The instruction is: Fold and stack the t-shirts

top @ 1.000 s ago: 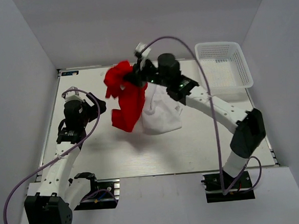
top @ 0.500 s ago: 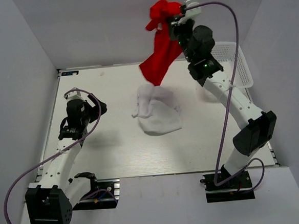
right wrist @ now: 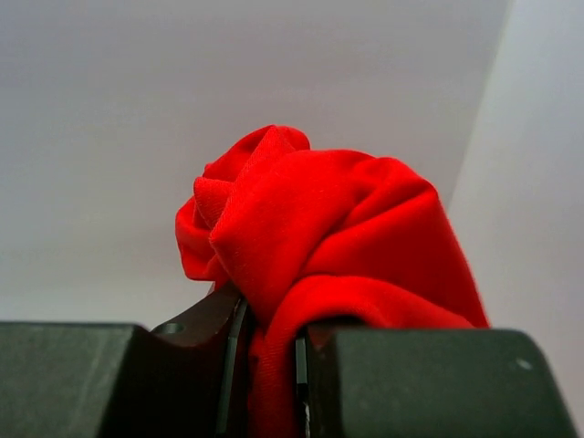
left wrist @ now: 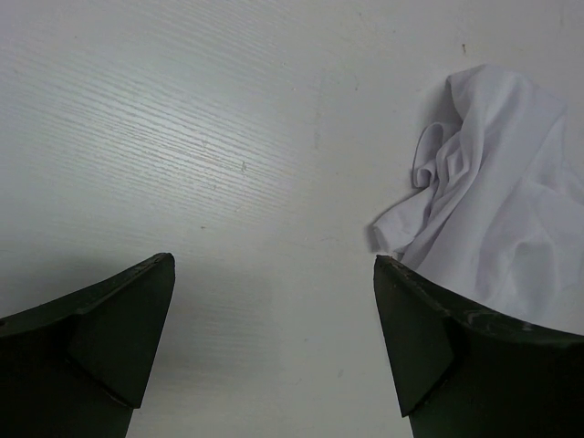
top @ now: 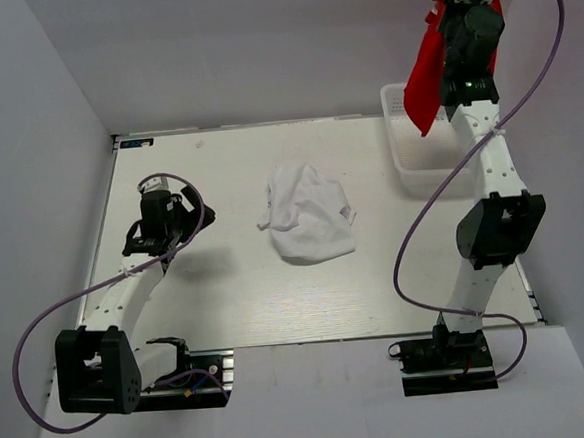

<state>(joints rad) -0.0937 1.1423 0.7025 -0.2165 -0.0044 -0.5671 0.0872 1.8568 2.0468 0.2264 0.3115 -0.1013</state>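
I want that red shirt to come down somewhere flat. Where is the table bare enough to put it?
Bare table lies between the white t-shirt and the mesh basket, along the near edge below the shirt, and between the shirt and the left gripper. Crowded: the middle, and the far right corner.

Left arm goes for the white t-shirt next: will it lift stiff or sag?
Probably floppy: the white t-shirt lies crumpled in soft folds. Pinched at one spot it would likely dangle, as the red t-shirt does from the right gripper. A push may just bunch it.
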